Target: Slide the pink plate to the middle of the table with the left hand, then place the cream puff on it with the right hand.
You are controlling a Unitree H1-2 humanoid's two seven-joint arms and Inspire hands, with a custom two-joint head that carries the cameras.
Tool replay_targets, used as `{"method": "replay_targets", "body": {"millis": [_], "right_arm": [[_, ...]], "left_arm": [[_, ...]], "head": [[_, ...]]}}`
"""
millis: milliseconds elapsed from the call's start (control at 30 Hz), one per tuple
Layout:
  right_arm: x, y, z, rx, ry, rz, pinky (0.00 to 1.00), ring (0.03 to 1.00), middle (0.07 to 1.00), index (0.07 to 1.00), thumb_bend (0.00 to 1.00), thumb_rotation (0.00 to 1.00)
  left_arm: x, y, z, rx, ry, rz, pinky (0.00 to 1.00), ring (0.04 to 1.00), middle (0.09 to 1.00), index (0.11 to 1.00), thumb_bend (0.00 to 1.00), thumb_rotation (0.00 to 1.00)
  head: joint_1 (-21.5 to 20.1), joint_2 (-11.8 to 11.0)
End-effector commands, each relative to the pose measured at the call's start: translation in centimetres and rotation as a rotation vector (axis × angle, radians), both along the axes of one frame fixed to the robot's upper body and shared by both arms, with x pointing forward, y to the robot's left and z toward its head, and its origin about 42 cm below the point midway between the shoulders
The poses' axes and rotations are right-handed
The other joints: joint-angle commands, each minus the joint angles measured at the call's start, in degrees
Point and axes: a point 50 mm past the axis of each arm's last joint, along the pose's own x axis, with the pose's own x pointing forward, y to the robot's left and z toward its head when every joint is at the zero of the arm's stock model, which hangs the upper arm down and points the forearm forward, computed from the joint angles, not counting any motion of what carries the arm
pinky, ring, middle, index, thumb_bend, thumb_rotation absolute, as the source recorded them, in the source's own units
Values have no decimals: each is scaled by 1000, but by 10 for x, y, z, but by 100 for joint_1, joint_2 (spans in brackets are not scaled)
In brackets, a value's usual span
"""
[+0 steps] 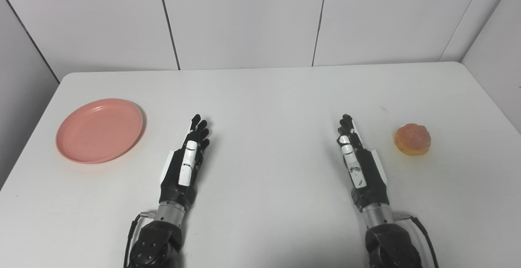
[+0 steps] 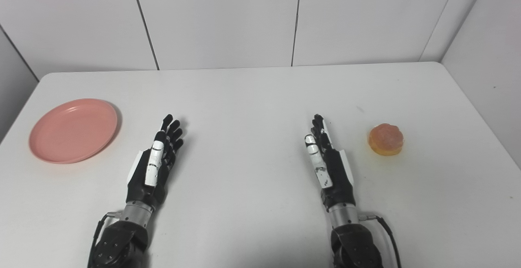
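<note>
Neither step begun: pink plate [image 1: 99,130] at table's left, cream puff [image 1: 412,139] right; left hand [image 1: 189,160] and right hand [image 1: 358,160] empty, fingers extended.

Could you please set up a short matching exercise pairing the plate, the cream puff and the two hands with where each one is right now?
Things:
1. pink plate
2. cream puff
3. left hand
4. right hand

Places:
A. table's right side, beside an open hand
B. open, nearer the plate
C. table's left side, empty
D. open, nearer the puff

Pairs: 1-C, 2-A, 3-B, 4-D
</note>
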Motion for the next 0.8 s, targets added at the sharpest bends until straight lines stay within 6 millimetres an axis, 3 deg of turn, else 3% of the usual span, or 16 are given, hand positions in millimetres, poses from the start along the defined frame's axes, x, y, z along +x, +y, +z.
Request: {"method": "replay_targets", "body": {"millis": [0,100,300,600,767], "right_arm": [[-20,-19,-40,-27,89,-2,1000,1000,1000,1000,646,931],[-21,-30,-46,-43,85,-4,1000,1000,1000,1000,641,933],[-20,-38,-57,-49,82,-29,1000,1000,1000,1000,623,919],[-19,-37,-68,-37,86,-26,1000,1000,1000,1000,614,928],[-18,-35,-69,-36,93,-18,1000,1000,1000,1000,604,925]], "left_arm": [[-15,-10,-30,9,75,42,1000,1000,1000,1000,582,1000],[-16,-20,-37,49,78,92,997,1000,1000,1000,595,1000],[-13,-31,-46,22,76,90,1000,1000,1000,1000,570,1000],[-12,-24,-49,-71,77,87,1000,1000,1000,1000,567,1000],[-10,-12,-36,-113,78,48,1000,1000,1000,1000,616,1000]], "head": [[137,-68],[472,-276],[566,-493],[529,-758],[555,-808]]}}
